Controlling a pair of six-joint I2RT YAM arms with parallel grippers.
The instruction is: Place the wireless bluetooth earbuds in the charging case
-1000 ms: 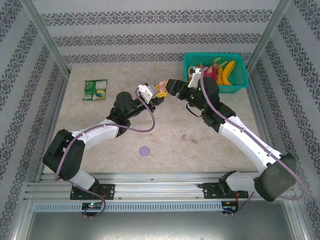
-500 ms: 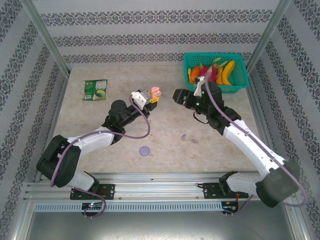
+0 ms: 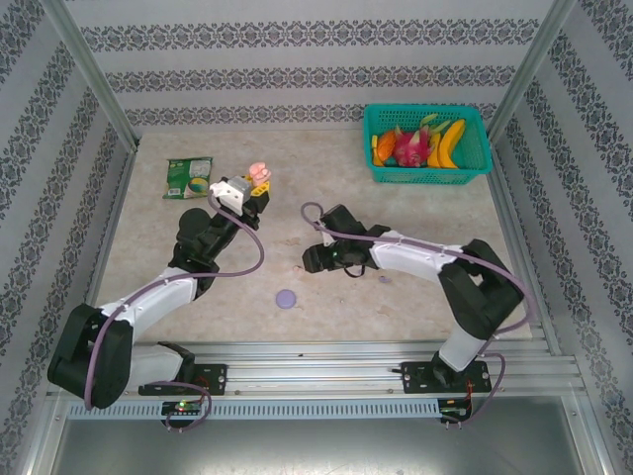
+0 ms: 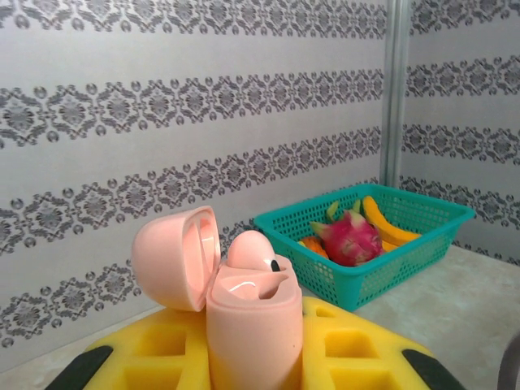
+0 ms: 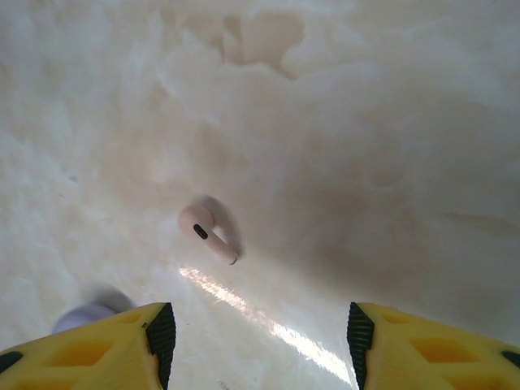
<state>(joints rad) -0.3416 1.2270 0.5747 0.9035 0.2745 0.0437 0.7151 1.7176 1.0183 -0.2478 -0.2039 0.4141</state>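
- Earbuds are only partly in: one pink earbud seems to sit already in the open charging case, whose lid is tilted back.
- The left jaws are pressed on the lower body of this case and hold it raised over the far left part of the surface, near a green packet.
- A second pink earbud lies on its side on the bare surface, just ahead of the right jaws.
- The right jaws are spread and grip nothing; they hang low over the middle of the surface, well apart from the case.
- A pale purple shape shows blurred beside one jaw; it may be a purple earbud, but I cannot tell.
- A purple disc lies closer to the near edge. It is perhaps a second case, and I cannot tell if it is open.
- In my judgement the task is at an early stage. The lying pink earbud must be picked up and seated in the free socket, and the purple pair comes after.
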